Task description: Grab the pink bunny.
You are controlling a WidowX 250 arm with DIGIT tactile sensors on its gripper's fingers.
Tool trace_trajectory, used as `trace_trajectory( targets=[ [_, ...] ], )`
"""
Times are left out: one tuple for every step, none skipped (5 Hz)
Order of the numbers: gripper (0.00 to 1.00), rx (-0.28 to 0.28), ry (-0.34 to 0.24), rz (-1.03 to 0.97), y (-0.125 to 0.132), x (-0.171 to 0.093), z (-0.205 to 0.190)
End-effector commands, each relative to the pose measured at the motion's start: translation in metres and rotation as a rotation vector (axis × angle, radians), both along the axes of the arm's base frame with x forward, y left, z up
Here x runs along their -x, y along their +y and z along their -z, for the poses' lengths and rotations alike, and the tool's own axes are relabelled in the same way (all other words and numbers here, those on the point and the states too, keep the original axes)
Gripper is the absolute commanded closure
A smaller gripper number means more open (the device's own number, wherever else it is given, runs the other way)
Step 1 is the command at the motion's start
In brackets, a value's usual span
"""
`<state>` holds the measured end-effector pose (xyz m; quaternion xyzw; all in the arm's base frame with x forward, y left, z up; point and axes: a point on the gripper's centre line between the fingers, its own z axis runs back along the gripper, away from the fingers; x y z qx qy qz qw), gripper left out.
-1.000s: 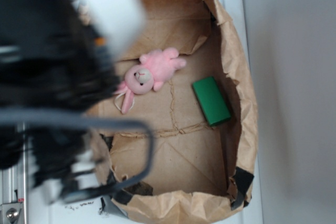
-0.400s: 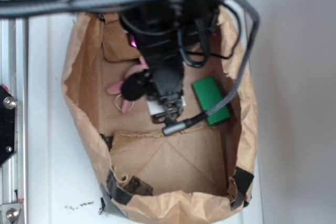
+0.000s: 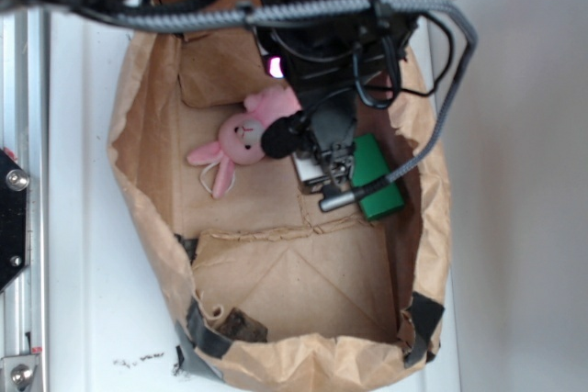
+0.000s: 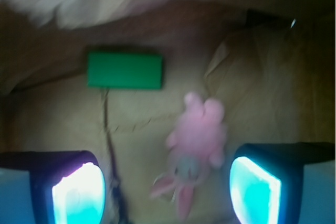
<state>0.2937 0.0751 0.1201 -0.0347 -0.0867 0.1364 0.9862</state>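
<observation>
Pink bunny point(image 3: 241, 134) body partly hidden by arm; green block point(image 3: 375, 176) partly covered; wrist view blurred throughout.

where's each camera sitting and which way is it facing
Exterior: sits overhead, looking down into the paper bag; the arm and its cables cover the top, the gripper hanging inside the bag.
Wrist: rides on the gripper, looking along its fingers at the bag floor; both fingers frame the bottom corners, spread apart.
Shared: the pink bunny, the green block and the bag's brown floor.
</observation>
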Motion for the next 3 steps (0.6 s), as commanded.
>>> trace_trajectory(
  targets=[
    [0.0,-0.03,0.019,-0.056,0.01,-0.009,0.02],
    [0.0,0.006,0.082,-0.173,0.012,0.0,0.027],
    [0.0,0.024,0.105,-0.219,0.005,0.013,0.032]
  ],
)
